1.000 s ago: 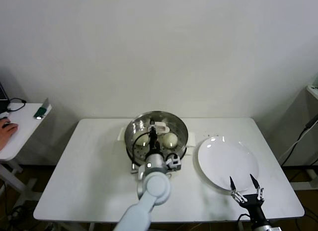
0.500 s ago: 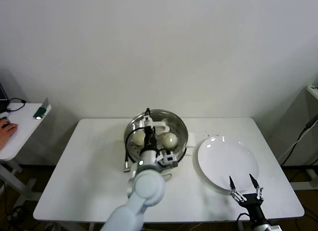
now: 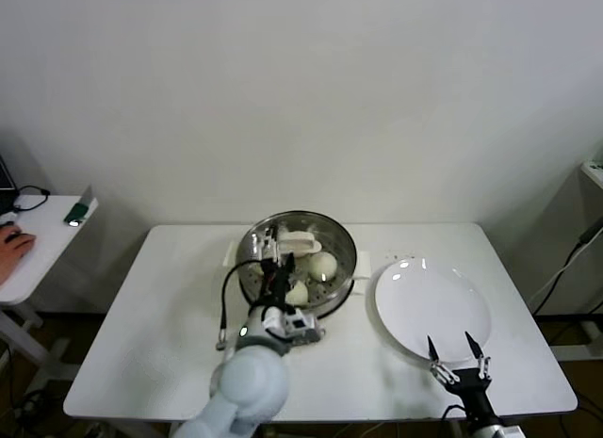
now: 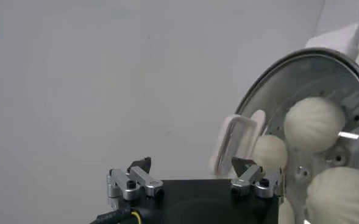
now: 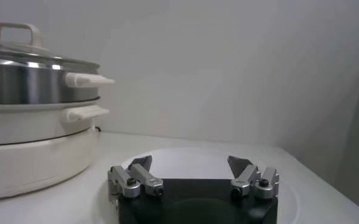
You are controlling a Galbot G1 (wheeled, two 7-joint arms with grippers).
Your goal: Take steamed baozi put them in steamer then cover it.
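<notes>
The steel steamer (image 3: pixel 341 252) stands at the table's middle back on its cream base (image 5: pixel 39 152). The glass cover (image 4: pixel 301 79) lies on it, its pale handle (image 3: pixel 300 240) up at the centre. Through the glass I see cream baozi (image 3: pixel 323 264) (image 4: pixel 314 124), another one (image 4: pixel 270 152), and a third (image 4: pixel 339 195). My left gripper (image 3: pixel 275 252) (image 4: pixel 190 164) hovers open over the cover's left part, beside the handle (image 4: pixel 240 141), holding nothing. My right gripper (image 3: pixel 450 348) (image 5: pixel 189 162) waits open and empty at the near edge of the white plate.
An empty white plate (image 3: pixel 415 297) lies right of the steamer. The steamer's side handles (image 5: pixel 88 79) stick out toward the plate. A side table (image 3: pixel 42 235) with a person's hand (image 3: pixel 14 242) stands far left.
My left gripper opened, let go of the cover's handle and drew back a little to the left. The cover stays on the steamer. The right gripper shifted slightly left.
</notes>
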